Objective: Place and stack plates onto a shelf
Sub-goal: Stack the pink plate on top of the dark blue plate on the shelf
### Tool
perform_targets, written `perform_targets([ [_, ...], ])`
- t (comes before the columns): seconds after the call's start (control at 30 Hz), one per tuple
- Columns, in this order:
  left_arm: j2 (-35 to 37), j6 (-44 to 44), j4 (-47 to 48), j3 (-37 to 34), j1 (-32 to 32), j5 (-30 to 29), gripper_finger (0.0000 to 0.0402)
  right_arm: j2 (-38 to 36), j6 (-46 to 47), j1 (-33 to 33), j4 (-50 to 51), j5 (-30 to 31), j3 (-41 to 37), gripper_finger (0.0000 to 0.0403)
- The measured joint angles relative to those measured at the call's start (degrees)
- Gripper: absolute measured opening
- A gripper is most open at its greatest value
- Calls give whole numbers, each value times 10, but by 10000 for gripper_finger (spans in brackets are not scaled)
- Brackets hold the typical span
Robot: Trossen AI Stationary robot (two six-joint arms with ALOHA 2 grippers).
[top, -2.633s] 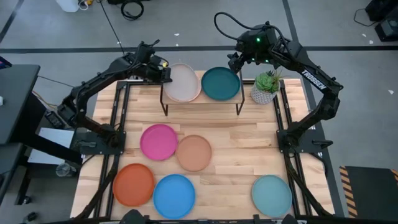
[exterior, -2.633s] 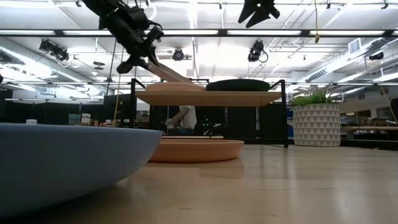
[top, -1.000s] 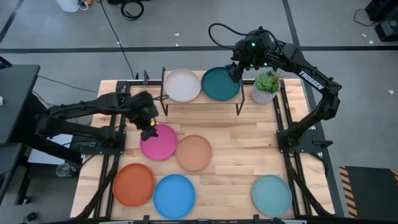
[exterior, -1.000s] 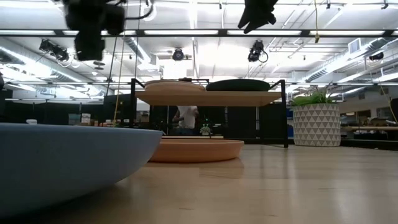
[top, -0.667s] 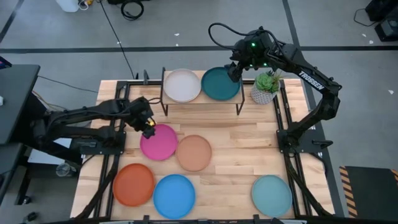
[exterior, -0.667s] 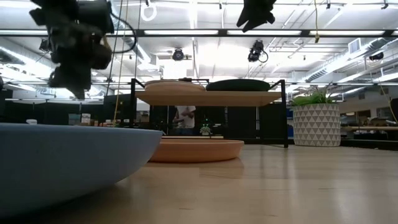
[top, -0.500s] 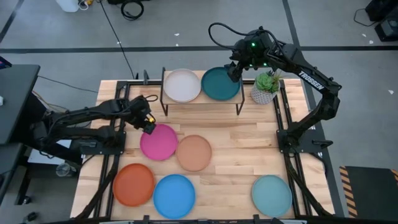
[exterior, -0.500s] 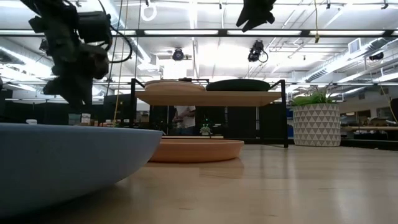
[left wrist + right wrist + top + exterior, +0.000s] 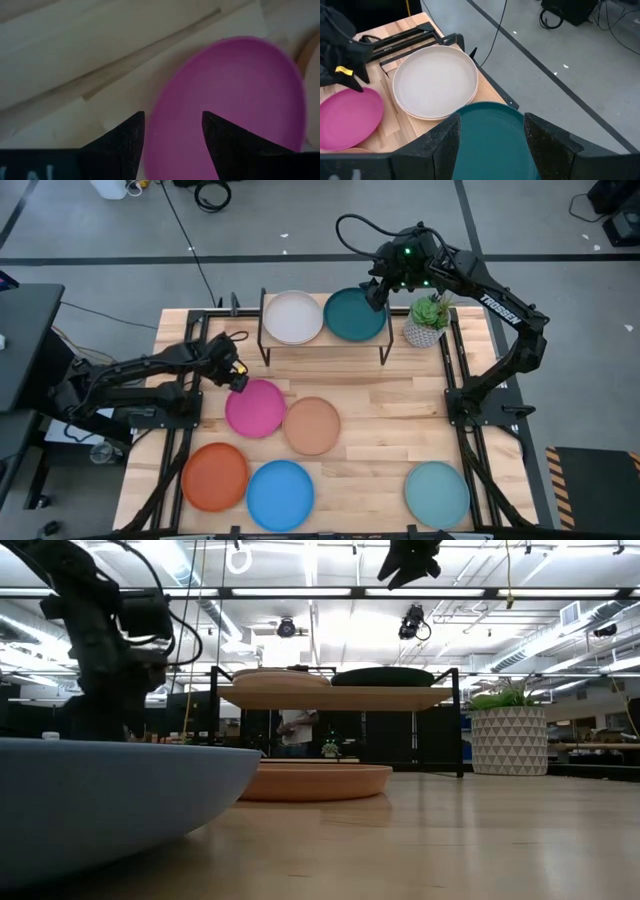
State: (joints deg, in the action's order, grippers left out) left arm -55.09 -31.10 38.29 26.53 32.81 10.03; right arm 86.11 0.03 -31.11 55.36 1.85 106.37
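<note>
The pink plate (image 9: 255, 408) lies flat on the table, left of the tan plate (image 9: 312, 425). My left gripper (image 9: 238, 380) is open and low at the pink plate's far-left rim (image 9: 165, 107). One finger is over the table and one over the plate; I see no touch. The shelf (image 9: 320, 344) at the far edge carries the cream plate (image 9: 293, 317), with a second pale rim under it (image 9: 427, 116), and the dark teal plate (image 9: 352, 315). My right gripper (image 9: 375, 290) is open, well above the teal plate's far-right rim (image 9: 492, 117).
The orange plate (image 9: 214, 476), blue plate (image 9: 280, 494) and light teal plate (image 9: 437, 493) lie along the near edge. A potted plant (image 9: 428, 320) stands right of the shelf. Black frame rails run along both table sides. A person shows far behind the shelf (image 9: 297, 730).
My left gripper has come down toward the pink plate's far-left rim, and has opened, and its arm has drawn a little toward the table's left edge. The cream plate, held tilted over the shelf before, now lies flat on it; no other plate has moved.
</note>
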Motion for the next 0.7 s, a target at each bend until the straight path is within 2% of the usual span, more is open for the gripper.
perform_targets([
  [0.33,0,-6,-18,-38,-9,-4,202,0,0,0,-2,0,0,224],
  [0.6,0,-23,-20,-56,-9,10,165,0,0,0,-16,0,0,224],
  [0.7,0,-24,-21,-56,-9,10,139,0,0,0,-18,0,0,224],
])
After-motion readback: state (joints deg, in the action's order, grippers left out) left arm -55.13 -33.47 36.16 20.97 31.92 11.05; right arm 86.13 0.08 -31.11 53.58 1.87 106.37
